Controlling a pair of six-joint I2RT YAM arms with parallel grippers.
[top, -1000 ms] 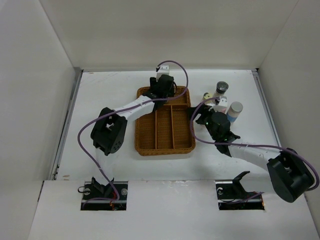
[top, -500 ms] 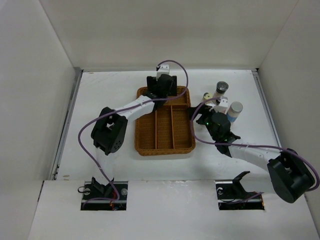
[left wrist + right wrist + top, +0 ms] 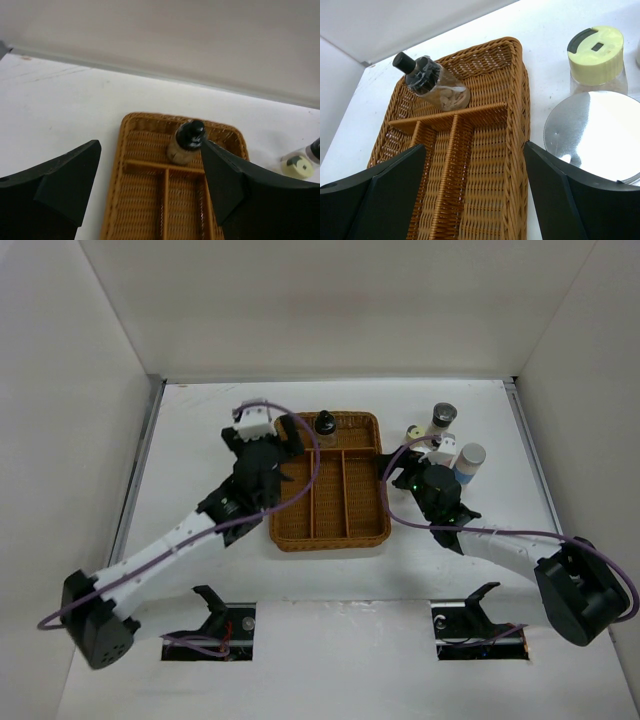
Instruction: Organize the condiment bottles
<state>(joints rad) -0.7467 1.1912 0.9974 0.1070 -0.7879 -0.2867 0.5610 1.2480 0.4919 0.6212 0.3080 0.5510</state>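
Note:
A dark-capped bottle [image 3: 325, 425] with pale contents stands in the back compartment of the brown wicker tray [image 3: 330, 541]. My left gripper [image 3: 289, 434] is open and empty at the tray's back left corner. In the left wrist view the bottle [image 3: 187, 143] stands ahead, near the right fingertip, apart from the gripper [image 3: 149, 150]. My right gripper [image 3: 412, 473] is open and empty by the tray's right rim. A yellow-capped bottle [image 3: 413, 432], a dark-capped jar [image 3: 443, 416] and a silver-capped white and blue bottle [image 3: 469, 459] stand right of the tray.
The right wrist view shows the tray's rim [image 3: 520, 90], the dark-capped bottle [image 3: 437, 89], the yellow-capped bottle [image 3: 596, 55] and a silver cap [image 3: 590, 132] close beside the right finger. The tray's three long front compartments hold nothing. White walls enclose the table.
My left gripper has drawn back from the tray's back compartment to the left, leaving the dark-capped bottle standing there. The left arm now reaches in from the near left. The right arm has not moved.

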